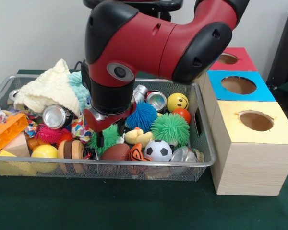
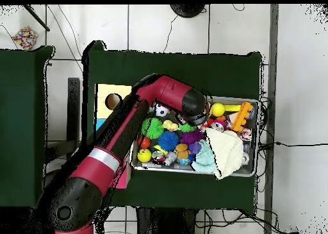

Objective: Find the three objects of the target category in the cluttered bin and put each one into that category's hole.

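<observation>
Fingers of the gripper (image 1: 109, 139) hang apart and empty in the front view, just above the green spiky ball (image 1: 105, 135) and brown football (image 1: 116, 152) in the wire bin (image 1: 207, 143). No hole in the yellow box (image 1: 255, 139) shows anything inside, so sorting looks barely begun. From overhead, the arm (image 2: 109, 148) hides its gripper; the bin stays crowded.

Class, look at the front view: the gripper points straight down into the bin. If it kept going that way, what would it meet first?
Most likely the green spiky ball directly under the gripper, beside the brown football. Depth is unclear, so this is a best guess.
</observation>
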